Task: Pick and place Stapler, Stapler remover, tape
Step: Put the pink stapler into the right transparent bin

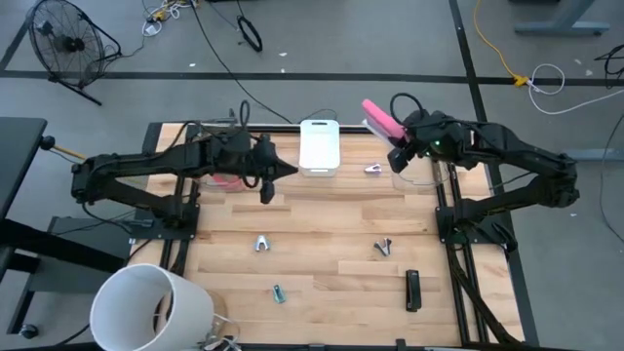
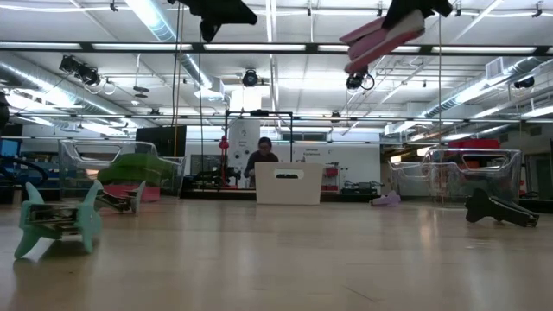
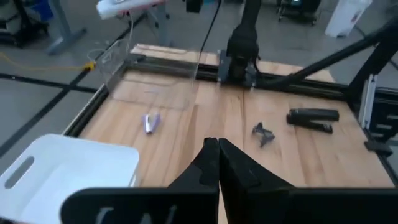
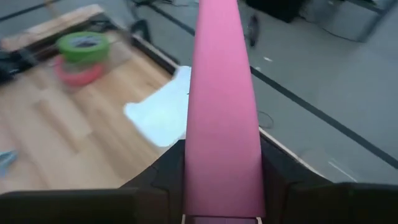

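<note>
Pink stapler (image 1: 382,120): you see it clenched in the right gripper (image 1: 398,146), raised above the table's far right, just right of the white bin (image 1: 319,147); a long, smooth, tapering body.
Right wrist view: only here do you look down the stapler's (image 4: 222,106) length, with the dark fingers (image 4: 165,171) pressed on both its sides.
Low view: only this shows you how high the stapler (image 2: 380,38) hangs, tilted, well clear of the wood.
Left gripper (image 1: 284,172): clamped tight on nothing, hovering over the table (image 1: 331,244) left of the bin; in its wrist view the fingertips (image 3: 217,149) meet in a point.
Tape: a green ring (image 4: 82,43) lies on a red-pink one (image 4: 78,71) in the right wrist view; from above you catch only a pink edge (image 1: 226,180) under the left arm.
Removers: one silver (image 1: 262,244) and one dark (image 1: 383,248) at mid-table, a teal one (image 1: 279,292) nearer the front; the low view shows the teal one's (image 2: 59,220) jagged claw shape.
Black stapler (image 1: 412,290): flat and slim on the front right of the table.
Small lilac piece (image 1: 373,168): beside the bin, on pale planks.
Clear tray (image 1: 429,174): thin, see-through walls under the right gripper.
White bucket (image 1: 151,309): at the front left corner.
Person (image 2: 261,160): seen only in the low view, behind the bin.
</note>
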